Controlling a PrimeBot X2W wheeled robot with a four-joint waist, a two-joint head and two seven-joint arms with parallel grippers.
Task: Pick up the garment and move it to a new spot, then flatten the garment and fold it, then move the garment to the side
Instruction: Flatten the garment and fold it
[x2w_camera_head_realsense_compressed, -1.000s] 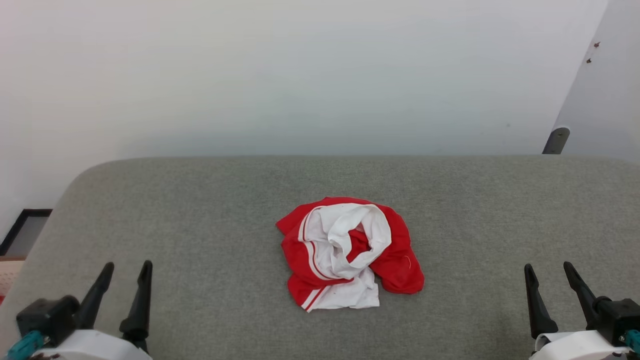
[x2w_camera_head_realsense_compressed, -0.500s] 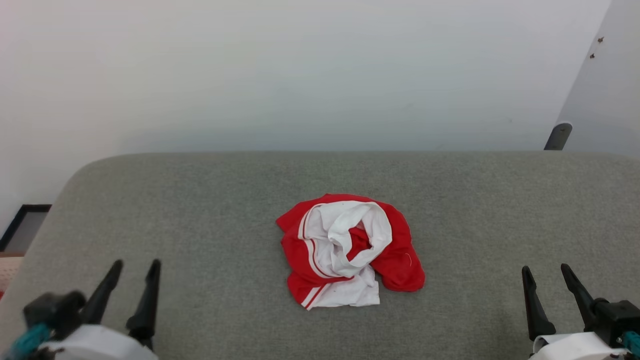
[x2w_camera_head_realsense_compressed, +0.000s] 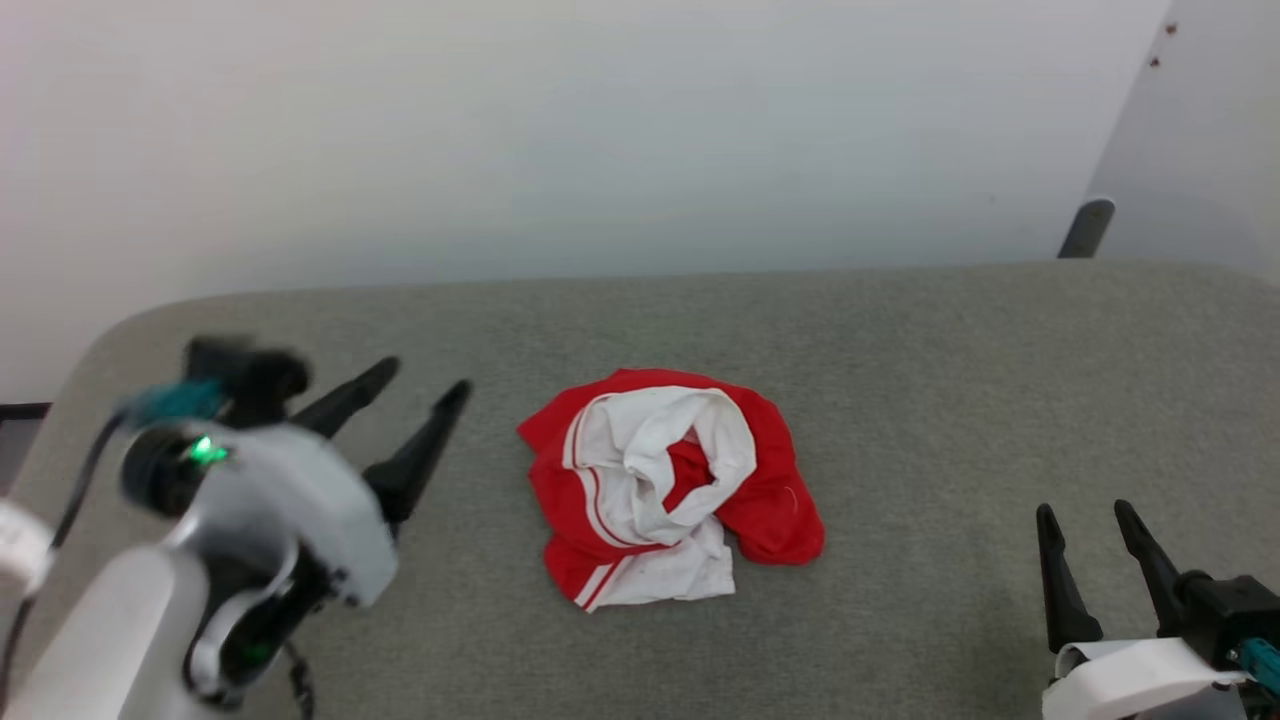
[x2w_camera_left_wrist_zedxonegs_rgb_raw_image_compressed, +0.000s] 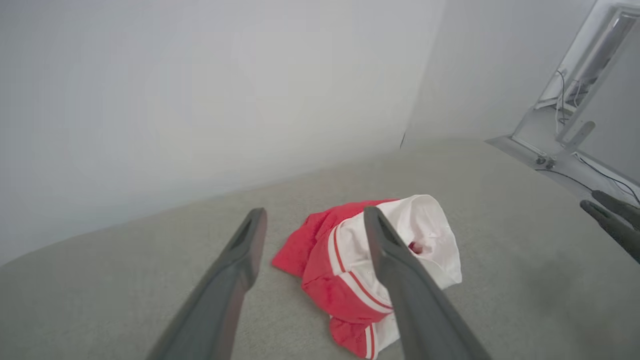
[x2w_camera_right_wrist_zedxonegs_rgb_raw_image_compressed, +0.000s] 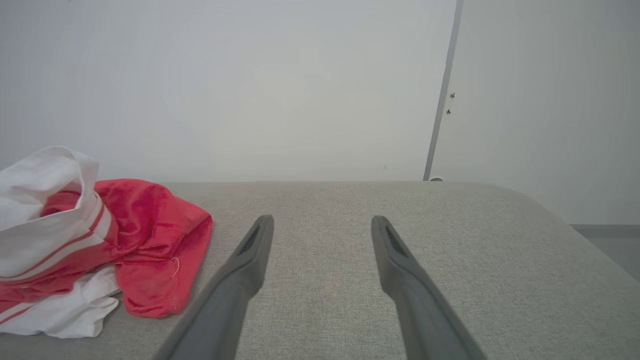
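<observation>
My left gripper (x2w_camera_head_realsense_compressed: 428, 375) has swung up from the near corner to just beside the shirt (x2w_camera_head_realsense_compressed: 665, 490), jaws wide and empty; my right gripper (x2w_camera_head_realsense_compressed: 1084, 508) sits low, equally wide; the pickup looks about to start. The shirt lies bunched on the grey cushion (x2w_camera_head_realsense_compressed: 950, 350); its lettering and hem are buried in folds.

We see a grey, cloth-covered surface (x2w_camera_head_realsense_compressed: 950, 400) with a fine woven grain and a rounded corner at the far left. One thing lies on it: the shirt (x2w_camera_head_realsense_compressed: 665, 485), crumpled into a loose heap near the middle, well apart from every edge. Red cloth wraps the outside of the heap, while white cloth bunches and curls in its centre. Along the near-left side we make out striped trim, and a white flap spreads flat against the grey cloth at the near end.
</observation>
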